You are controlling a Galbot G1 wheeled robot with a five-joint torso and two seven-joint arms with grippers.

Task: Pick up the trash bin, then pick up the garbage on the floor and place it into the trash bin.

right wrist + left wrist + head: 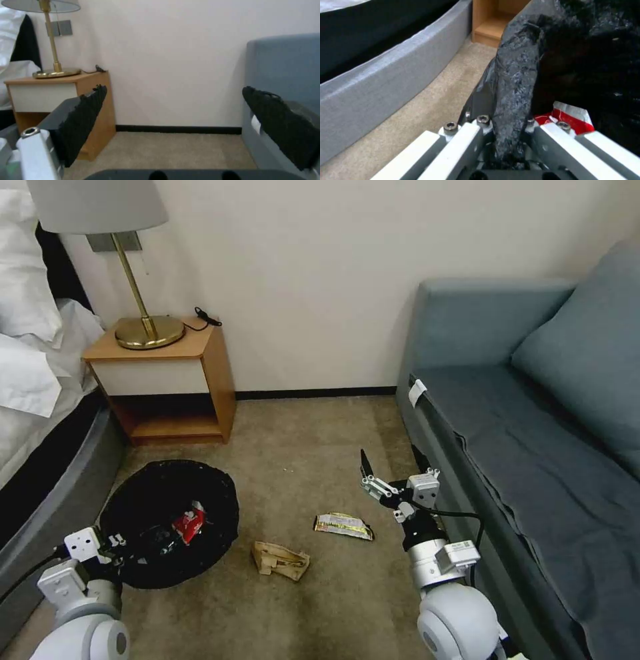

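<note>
two pieces of litter lie loose on the short-pile beige-brown carpet (320, 460): a crumpled tan paper packet (281, 561) near the middle and, just right of and beyond it, a flat silvery-beige wrapper (343, 525). both look featherlight and limp, so expect them to crush or slide rather than resist; the packet's raised folds give you a ridge to pinch, while the wrapper lies flat against the pile and will likely need a low scrape under one edge.

your left gripper (110, 548) is clamped on the near rim of the small round bin lined with a glossy black plastic bag (170, 520), at the left of the scene; the left wrist view shows the crinkled bag fold (513, 100) squeezed between the fingers. that film looks slippery, and you may be holding liner more than rim, so keep the bin level. a red snack wrapper (189, 523) already sits inside.

your right gripper (392, 470) hangs spread wide and empty near the grey-blue sofa (533, 447), right of the silvery wrapper and above the carpet.
</note>
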